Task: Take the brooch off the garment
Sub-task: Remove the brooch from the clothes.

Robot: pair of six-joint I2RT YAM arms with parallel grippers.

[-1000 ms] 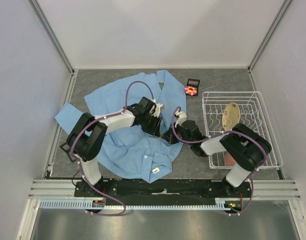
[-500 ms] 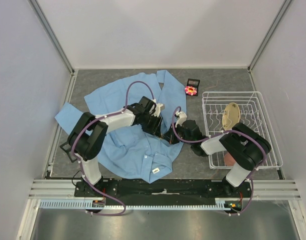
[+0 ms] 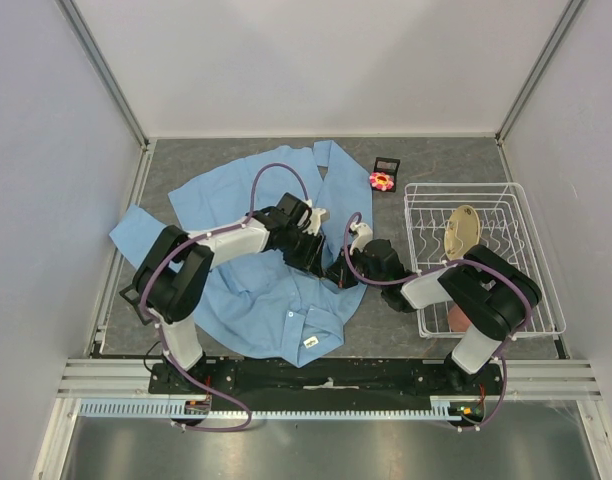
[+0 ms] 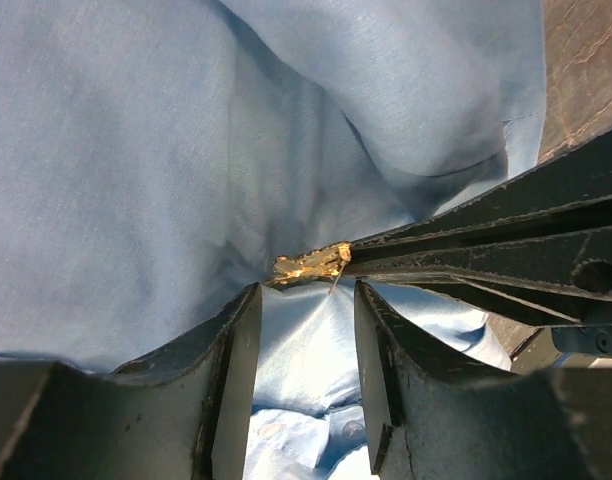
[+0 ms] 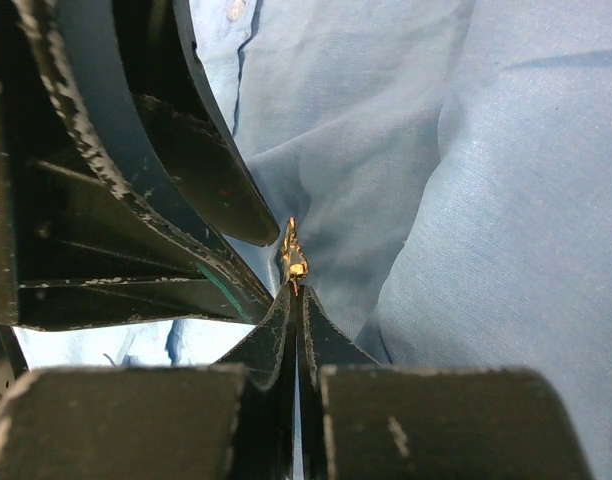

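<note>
Between your right gripper's [image 5: 294, 295] fingertips sits a small gold emblem [image 5: 293, 255], and the jaws are pressed together on its lower end with no gap showing. That emblem is fixed to the garment [image 4: 136, 150]. The left gripper [image 4: 306, 290] hangs just short of it with its fingers narrowly parted, one to each side and neither touching it. Cloth is bunched beneath both sets of tips. Note that the brooch [image 3: 383, 180] is nowhere near either pair of fingers. It lies well beyond them, toward the far side of the table [image 3: 456, 160], just beside the edge of a shirt sleeve and near a small dark case [image 3: 388, 163]. From above you cannot tell whether it touches the cloth or rests clear of it. So the step in hand looks like a pinch-and-pull on the emblem, not on the pink flower pin the task names. Before pulling, judge whether that is what you mean to hold. If not, the next move calls for letting the right fingers part, lifting both arms off the cloth, and reaching far forward to check the brooch.
</note>
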